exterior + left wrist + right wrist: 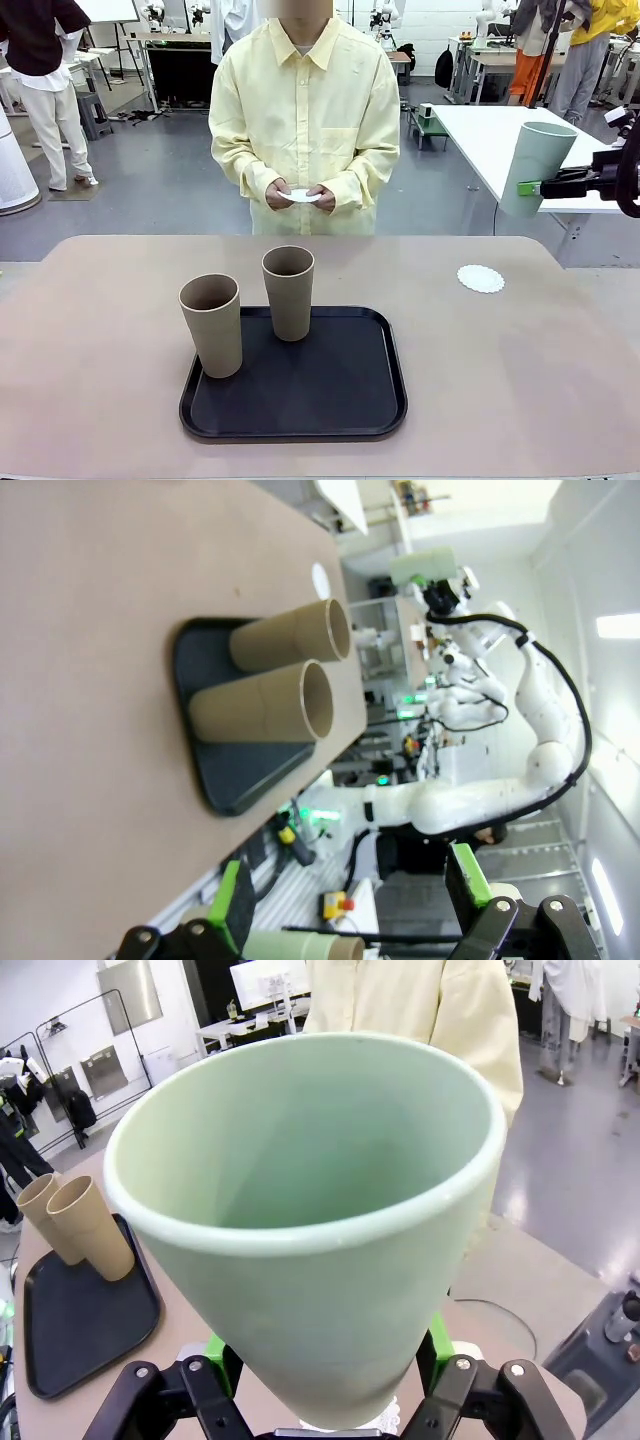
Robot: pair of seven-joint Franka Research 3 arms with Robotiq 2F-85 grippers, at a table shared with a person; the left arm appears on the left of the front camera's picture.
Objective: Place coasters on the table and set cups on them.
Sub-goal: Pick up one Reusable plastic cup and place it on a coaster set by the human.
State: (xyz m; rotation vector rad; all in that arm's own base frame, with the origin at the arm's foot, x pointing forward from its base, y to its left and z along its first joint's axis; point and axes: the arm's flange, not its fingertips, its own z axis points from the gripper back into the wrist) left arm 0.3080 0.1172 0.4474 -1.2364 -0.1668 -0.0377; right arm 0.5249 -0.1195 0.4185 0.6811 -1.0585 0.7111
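Mint cup (538, 160): hanging in the air, the right gripper (545, 186) pinching it low on its wall between both jaws, with one coaster (481, 278) lying bare on the table (520, 380) below those jaws. Two tan cups (212, 325) (289, 292): standing on the black tray (340, 400) well ahead of the left gripper (350, 890), whose jaws are standing spread wide and gripping nothing. Progress, as judged: one coaster is lying placed, the person's hands (278, 193) are holding another coaster (300, 196), and all three cups are awaiting set-down.

right arm (628, 165): cut off at picture edge | person's coaster (300, 196): edges hidden by fingers (323, 198)
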